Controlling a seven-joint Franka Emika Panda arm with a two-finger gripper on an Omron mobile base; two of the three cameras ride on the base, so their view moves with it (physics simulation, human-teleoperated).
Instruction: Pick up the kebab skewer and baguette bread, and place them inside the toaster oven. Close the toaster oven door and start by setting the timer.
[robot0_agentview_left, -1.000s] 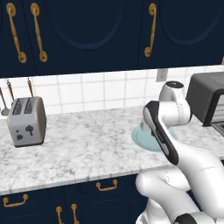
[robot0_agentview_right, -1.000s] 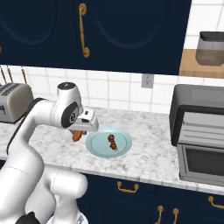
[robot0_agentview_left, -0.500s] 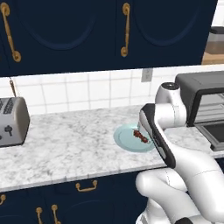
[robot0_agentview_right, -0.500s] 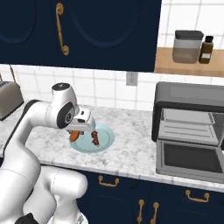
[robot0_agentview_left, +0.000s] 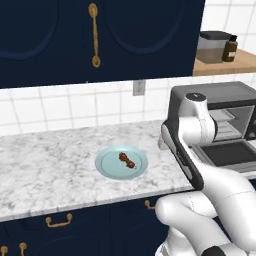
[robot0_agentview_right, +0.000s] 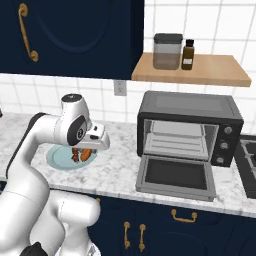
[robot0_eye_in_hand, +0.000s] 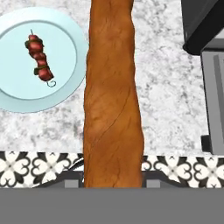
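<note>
The white arm rises from the base, bends at a dark elbow joint and folds forward, so the wrist sits high with the hand pointing down. The gripper (robot0_agentview_right: 86, 153) hangs under that wrist, jaws drawn in and clamped on the baguette bread (robot0_eye_in_hand: 112, 100). In the hand view the loaf runs straight out from between the jaws, lengthwise away from them, its near end pinched between them. In the right base view, it pokes out just below the hand.
</note>
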